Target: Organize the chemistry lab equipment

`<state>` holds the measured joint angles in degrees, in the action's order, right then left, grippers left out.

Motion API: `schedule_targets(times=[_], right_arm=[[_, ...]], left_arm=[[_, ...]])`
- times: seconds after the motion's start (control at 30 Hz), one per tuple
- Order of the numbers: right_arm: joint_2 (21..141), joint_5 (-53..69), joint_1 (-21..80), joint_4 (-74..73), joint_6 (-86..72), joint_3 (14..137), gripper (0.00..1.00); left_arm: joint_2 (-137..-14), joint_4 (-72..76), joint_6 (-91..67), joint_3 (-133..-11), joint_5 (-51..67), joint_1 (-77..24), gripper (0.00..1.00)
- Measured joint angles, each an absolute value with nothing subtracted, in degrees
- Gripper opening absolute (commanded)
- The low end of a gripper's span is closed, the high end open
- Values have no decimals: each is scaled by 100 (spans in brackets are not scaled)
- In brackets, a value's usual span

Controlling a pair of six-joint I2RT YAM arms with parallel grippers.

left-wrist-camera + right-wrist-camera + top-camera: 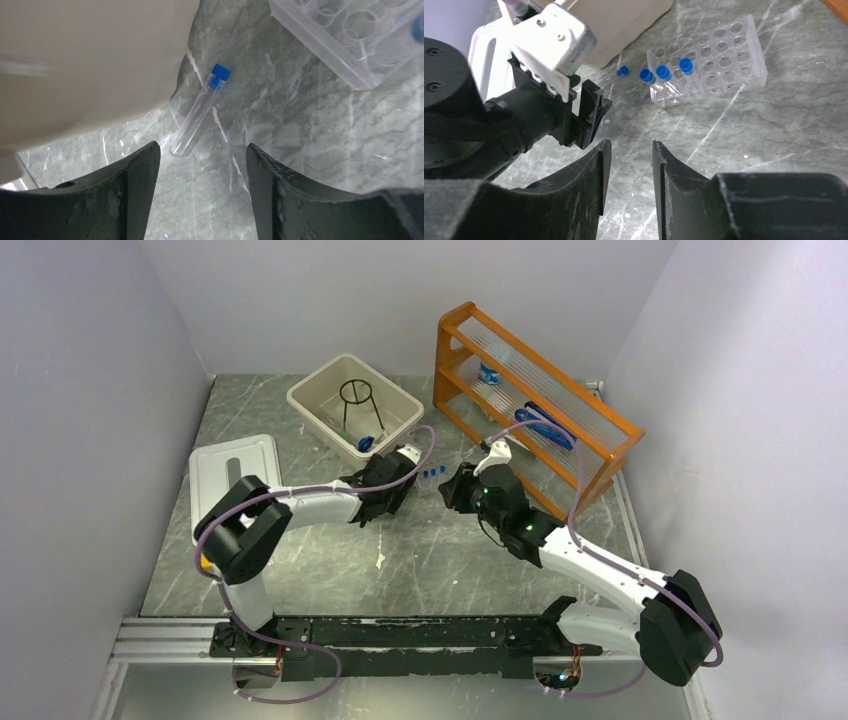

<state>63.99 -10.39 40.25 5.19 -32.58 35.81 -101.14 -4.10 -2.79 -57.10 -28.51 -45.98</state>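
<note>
A clear blue-capped test tube lies flat on the marble table beside the beige bin. My left gripper is open and empty, with the tube's closed end just ahead of its fingertips. The clear tube rack stands close by and holds three blue-capped tubes upright; it also shows in the left wrist view. The loose tube shows in the right wrist view too. My right gripper is open with a narrow gap and empty, short of the rack. The black wire ring stand sits in the bin.
The beige bin stands at the back, with a small blue item at its near corner. An orange wooden shelf rack at the back right holds blue items. A white lid lies at the left. The two grippers are close together.
</note>
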Motion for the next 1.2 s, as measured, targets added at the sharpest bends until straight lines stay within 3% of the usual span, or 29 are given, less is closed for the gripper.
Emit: schedule_targets(times=[0.23,0.83,0.93,1.1,1.2], right_arm=[[6368,-1125,4025,475,-3284,3498,38],[6390,-1203,4025,301,-3319,3503,37],[6390,-1205,4023,276,-3319,3503,37],[6390,-1247,4025,224,-3319,3503,37],[6390,-1273,4025,217,-3317,3503,37]], left_arm=[[-10503,-405,-454,-5813,-2943,-4598,57],[-10781,-1,-631,-5970,-2897,-4265,61],[-10825,23,-670,-6020,-2816,-4215,55],[-10923,25,-762,-6128,-2670,-4158,36],[-10936,21,-829,-6139,-2532,-4152,29]])
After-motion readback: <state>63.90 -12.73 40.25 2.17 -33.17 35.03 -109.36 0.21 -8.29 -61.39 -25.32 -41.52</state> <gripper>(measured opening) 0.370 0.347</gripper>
